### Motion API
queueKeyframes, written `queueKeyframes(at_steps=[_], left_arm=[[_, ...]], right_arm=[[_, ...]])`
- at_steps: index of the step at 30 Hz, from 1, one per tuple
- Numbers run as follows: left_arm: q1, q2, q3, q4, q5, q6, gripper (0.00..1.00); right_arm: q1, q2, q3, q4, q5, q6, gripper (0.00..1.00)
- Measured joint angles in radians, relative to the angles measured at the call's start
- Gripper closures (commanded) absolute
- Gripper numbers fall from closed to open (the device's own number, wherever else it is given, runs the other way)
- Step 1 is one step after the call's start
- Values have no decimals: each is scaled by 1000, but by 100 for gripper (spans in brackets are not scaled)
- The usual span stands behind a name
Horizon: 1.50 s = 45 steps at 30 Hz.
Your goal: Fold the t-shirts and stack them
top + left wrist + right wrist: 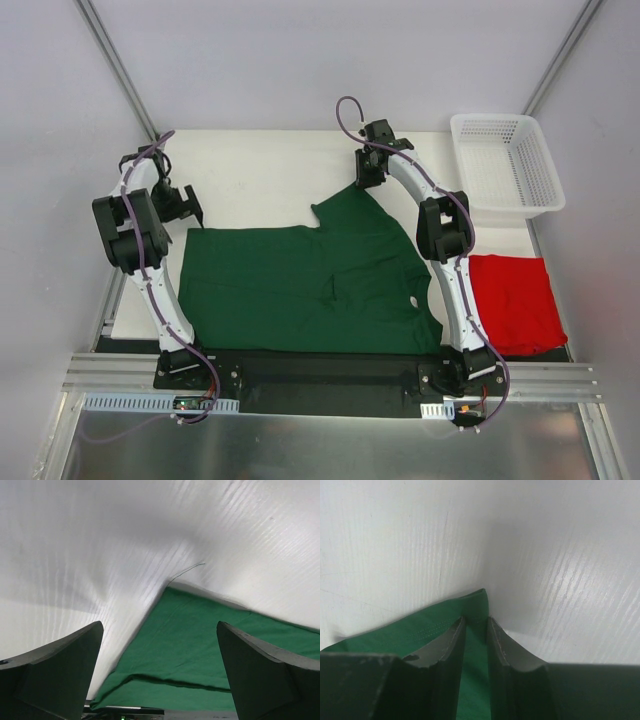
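Observation:
A green t-shirt (300,285) lies spread on the white table (260,175), one sleeve drawn out toward the far middle. My right gripper (366,180) is at that sleeve's tip. In the right wrist view its jaws (476,620) stand nearly together with the green hem (420,630) pinched between them. My left gripper (190,210) hovers open just beyond the shirt's far left corner. In the left wrist view its fingers (65,665) stand wide apart over the green cloth (200,640), holding nothing. A folded red t-shirt (512,300) lies at the right.
A white plastic basket (495,120) stands at the far right corner of the table. Bare white table shows beyond the shirt on the far left and middle. The black mounting rail (320,370) runs along the near edge.

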<state>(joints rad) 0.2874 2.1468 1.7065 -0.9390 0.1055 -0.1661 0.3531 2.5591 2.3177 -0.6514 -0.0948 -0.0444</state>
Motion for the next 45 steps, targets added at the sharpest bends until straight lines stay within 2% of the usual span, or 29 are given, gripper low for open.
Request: queueKeyframes(at_steps=[4,11,24,28,29,33,45], left_arm=[[-5,23,23,-3,42,13,1],[-27,67,63,-1,64,30,7],[-43,88,88,-18,-47,33,12],[-41,90,90,-19,-63,33,20],[-37,90,90,-20,-63,33,31],[-37,90,90,-21,-63,35,43],[-37,92,90,-27,-63,37,59]], right_arm=[[-2,0,0,0,-3,0,74],[-6,0,0,0,-11,1,74],[-11,0,0,-2,-23,6,76],[-13,0,0,-2,-24,6,76],[-13,0,0,-2,-24,6,77],[-14,0,-1,-2,-26,6,77],[-18,0,-1,-3,-27,7,78]])
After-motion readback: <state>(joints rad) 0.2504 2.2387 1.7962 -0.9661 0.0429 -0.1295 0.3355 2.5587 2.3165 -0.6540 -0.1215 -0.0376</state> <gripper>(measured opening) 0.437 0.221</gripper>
